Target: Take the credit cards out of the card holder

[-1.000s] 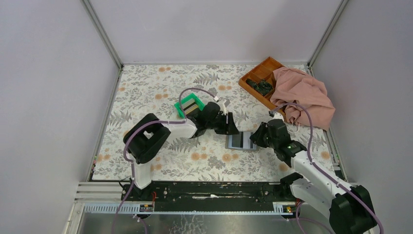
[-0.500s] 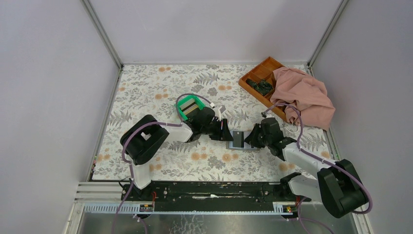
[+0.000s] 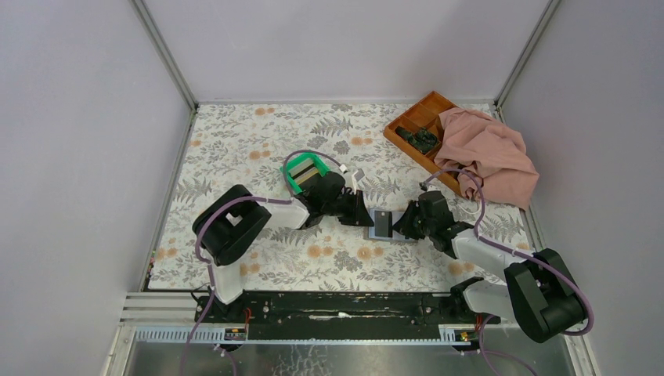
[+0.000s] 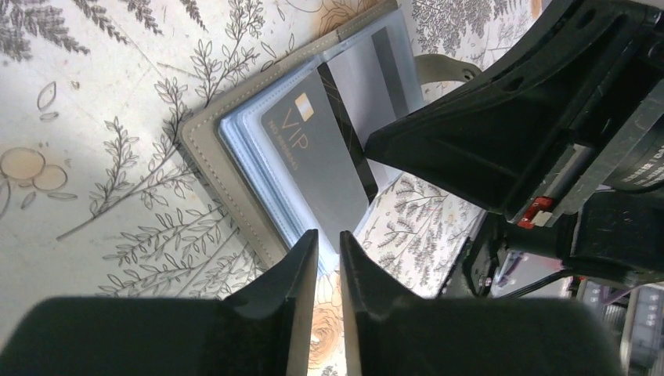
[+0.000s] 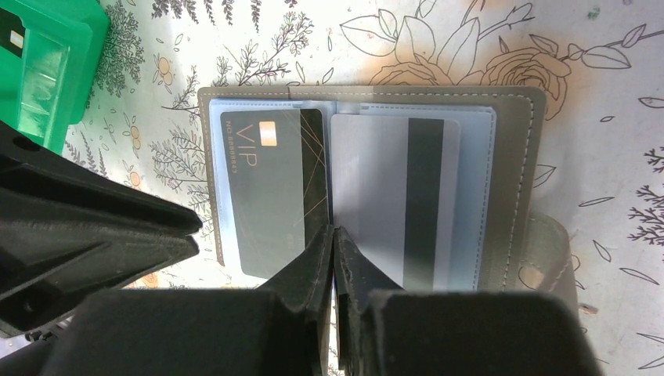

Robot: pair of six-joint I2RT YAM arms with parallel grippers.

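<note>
The card holder point(image 5: 513, 157) lies opened flat on the flowered table cover point(image 3: 235, 141), right of the middle and closer to the near edge than to the far one. Its clear pockets face up. One half holds a dark grey VIP card point(image 5: 270, 196) with a small gold chip. The other half holds a whitish card point(image 5: 368, 196) crossed by a dark stripe. A strap tab point(image 5: 548, 251) sticks out from the holder's outer edge on the whitish card's side.

My right gripper point(image 5: 333, 235) comes in over the centre fold, with the tips partway along the VIP card's inner edge. Those two fingers are pressed together with barely a line between them and nothing caught there.

My left gripper point(image 4: 325, 239) meets the holder from the opposite side, at the edge beside the VIP card. Its fingers are drawn close, leaving a thin slit. I cannot tell whether the card's edge sits in that slit.

From above, my two wrists face each other across the holder.

The green bin point(image 3: 304, 174) stands just beyond my left wrist, toward the middle of the cover. In the far right corner an orange-brown tray point(image 3: 419, 117) is half covered by a pink cloth point(image 3: 489, 153).
</note>
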